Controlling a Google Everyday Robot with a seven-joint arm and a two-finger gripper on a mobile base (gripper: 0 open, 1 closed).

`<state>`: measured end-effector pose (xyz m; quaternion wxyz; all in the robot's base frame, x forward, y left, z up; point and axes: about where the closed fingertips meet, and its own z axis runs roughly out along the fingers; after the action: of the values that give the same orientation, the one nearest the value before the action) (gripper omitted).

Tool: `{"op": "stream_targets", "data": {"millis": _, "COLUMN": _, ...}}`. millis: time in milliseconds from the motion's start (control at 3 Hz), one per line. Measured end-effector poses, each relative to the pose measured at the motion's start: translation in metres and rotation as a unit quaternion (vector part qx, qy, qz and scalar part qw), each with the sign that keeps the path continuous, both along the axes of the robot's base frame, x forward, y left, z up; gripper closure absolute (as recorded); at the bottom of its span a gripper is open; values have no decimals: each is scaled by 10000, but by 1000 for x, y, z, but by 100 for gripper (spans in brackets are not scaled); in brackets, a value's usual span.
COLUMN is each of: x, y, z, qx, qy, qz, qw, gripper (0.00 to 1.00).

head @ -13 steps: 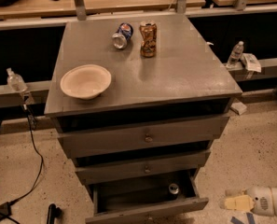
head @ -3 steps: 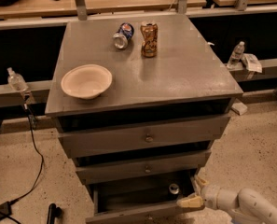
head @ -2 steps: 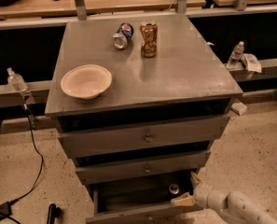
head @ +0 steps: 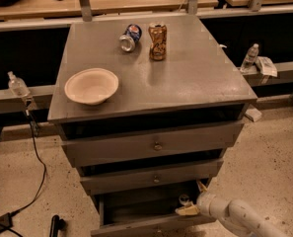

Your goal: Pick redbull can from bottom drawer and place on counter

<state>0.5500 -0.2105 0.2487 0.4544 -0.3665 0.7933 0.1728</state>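
The bottom drawer is pulled open at the foot of the grey cabinet. Only the silver top of the redbull can shows, upright at the drawer's right side. My gripper reaches into the drawer from the lower right on a white arm. It is open, with one cream finger in front of the can and the other just behind it. The counter is the cabinet's flat grey top.
On the counter are a cream bowl, a blue can on its side and a dented brown-gold can. The two upper drawers are shut. Bottles stand at the left and right. A black cable lies on the floor at left.
My arm has come in from the lower right, and the gripper has moved left into the bottom drawer, up to the can. The things on the counter have not moved.
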Motion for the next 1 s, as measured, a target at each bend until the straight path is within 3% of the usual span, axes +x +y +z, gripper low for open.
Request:
{"op": "stream_targets", "data": {"millis": 333, "x": 7, "y": 1, "z": -20, "qx": -68, "qy": 97, "qz": 15, "qw": 9999, "gripper": 0}}
{"op": "stream_targets", "data": {"millis": 667, "x": 11, "y": 1, "z": -34, "qx": -88, "qy": 165, "qz": 17, "qw": 9998, "gripper": 17}}
{"op": "stream_targets", "data": {"millis": 1000, "x": 11, "y": -1, "z": -44, "qx": -14, "qy": 217, "qz": 18, "qw": 9998, "gripper": 42}}
